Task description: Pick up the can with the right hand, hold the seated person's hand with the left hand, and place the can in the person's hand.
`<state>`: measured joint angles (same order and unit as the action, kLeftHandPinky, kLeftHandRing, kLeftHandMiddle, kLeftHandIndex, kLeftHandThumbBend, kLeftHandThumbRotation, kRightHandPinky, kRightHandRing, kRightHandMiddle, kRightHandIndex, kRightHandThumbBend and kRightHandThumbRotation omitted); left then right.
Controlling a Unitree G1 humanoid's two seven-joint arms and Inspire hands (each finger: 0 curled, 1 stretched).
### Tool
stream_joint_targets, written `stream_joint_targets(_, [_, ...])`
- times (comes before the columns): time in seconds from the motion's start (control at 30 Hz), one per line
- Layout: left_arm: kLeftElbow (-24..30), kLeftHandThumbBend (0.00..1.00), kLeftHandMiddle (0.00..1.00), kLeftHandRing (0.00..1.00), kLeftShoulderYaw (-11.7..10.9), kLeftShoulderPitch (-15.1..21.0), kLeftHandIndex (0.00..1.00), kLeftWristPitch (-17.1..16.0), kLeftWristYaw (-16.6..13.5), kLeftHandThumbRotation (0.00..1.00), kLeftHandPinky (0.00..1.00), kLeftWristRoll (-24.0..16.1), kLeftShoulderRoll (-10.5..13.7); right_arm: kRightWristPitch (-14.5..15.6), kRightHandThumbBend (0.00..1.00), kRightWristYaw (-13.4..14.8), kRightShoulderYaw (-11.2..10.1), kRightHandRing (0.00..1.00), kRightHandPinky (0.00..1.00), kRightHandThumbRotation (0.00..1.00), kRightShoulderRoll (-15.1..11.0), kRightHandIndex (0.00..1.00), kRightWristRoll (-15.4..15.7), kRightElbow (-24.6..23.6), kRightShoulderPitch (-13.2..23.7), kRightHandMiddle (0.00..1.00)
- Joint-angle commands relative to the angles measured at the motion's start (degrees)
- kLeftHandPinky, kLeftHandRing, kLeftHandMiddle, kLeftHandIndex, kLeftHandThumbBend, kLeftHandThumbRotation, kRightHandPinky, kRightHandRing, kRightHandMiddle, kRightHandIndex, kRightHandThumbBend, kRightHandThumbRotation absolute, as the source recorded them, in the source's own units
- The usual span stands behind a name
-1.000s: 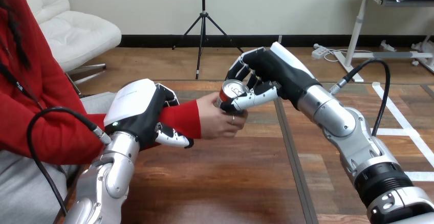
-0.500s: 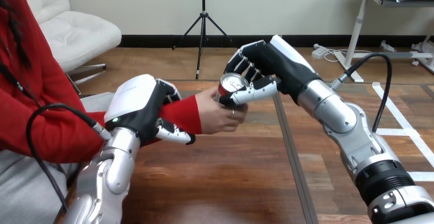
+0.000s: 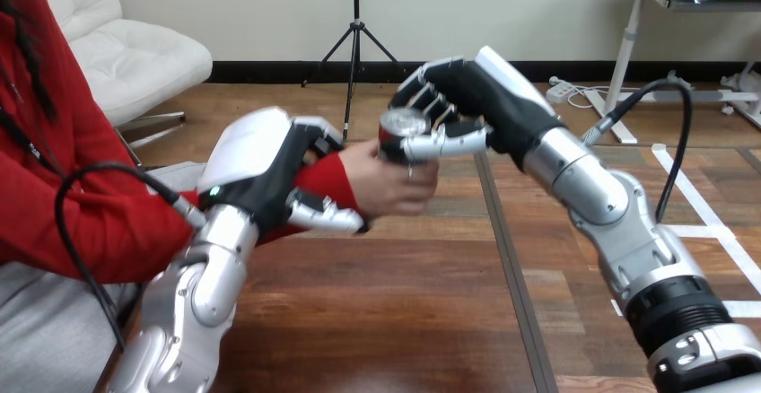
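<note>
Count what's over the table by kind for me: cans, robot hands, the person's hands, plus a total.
can: 1
robot hands: 2 (left hand, right hand)
person's hand: 1
Total: 4

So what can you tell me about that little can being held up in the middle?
It is a small metal can with a round silver top and a reddish side, mostly hidden. It stands roughly upright, top tipped slightly toward the camera, above the wooden table. The black-and-white right robot hand is curled round it, thumb across its front. The person's hand cups its lower part from below.
</note>
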<state>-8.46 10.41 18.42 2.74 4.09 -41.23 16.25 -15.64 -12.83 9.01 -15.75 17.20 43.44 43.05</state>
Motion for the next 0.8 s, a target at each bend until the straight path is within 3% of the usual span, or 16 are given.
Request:
stream_joint_targets(0.0, [8.38, 0.99, 0.69, 0.66, 0.65, 10.04, 0.67, -4.03, 0.22, 0.41, 0.53, 1.4, 0.46, -0.58, 0.77, 1.13, -1.54, 0.56, 0.51, 0.82, -1.2, 0.59, -0.87, -7.58, 3.16, 0.59])
stream_joint_targets(0.1, [8.59, 1.0, 0.7, 0.67, 0.58, 9.67, 0.68, -4.23, 0.75, 0.43, 0.55, 1.7, 0.82, -0.72, 0.84, 1.15, -1.59, 0.59, 0.54, 0.92, -1.62, 0.63, -0.87, -7.93, 2.75, 0.62])
stream_joint_targets(0.23, [9.21, 1.0, 0.7, 0.68, 0.44, 9.13, 0.68, -4.29, 1.54, 0.44, 0.56, 1.81, 1.15, -0.5, 0.89, 0.98, -1.85, 0.61, 0.55, 0.97, -1.97, 0.66, -1.18, -8.74, 2.04, 0.65])
stream_joint_targets(0.5, [10.9, 1.0, 0.71, 0.69, 0.18, 7.97, 0.69, -3.56, 3.35, 0.45, 0.58, 2.06, 1.57, -1.01, 0.96, -0.74, -3.12, 0.66, 0.57, 1.0, -2.3, 0.71, -4.24, -9.01, 0.82, 0.69])
stream_joint_targets(0.77, [12.54, 1.0, 0.72, 0.71, -0.07, 6.69, 0.7, -2.65, 4.82, 0.49, 0.6, 2.64, 1.73, -1.89, 0.97, -0.71, -3.27, 0.69, 0.59, 1.0, -3.11, 0.73, -4.87, -8.72, -0.05, 0.7])
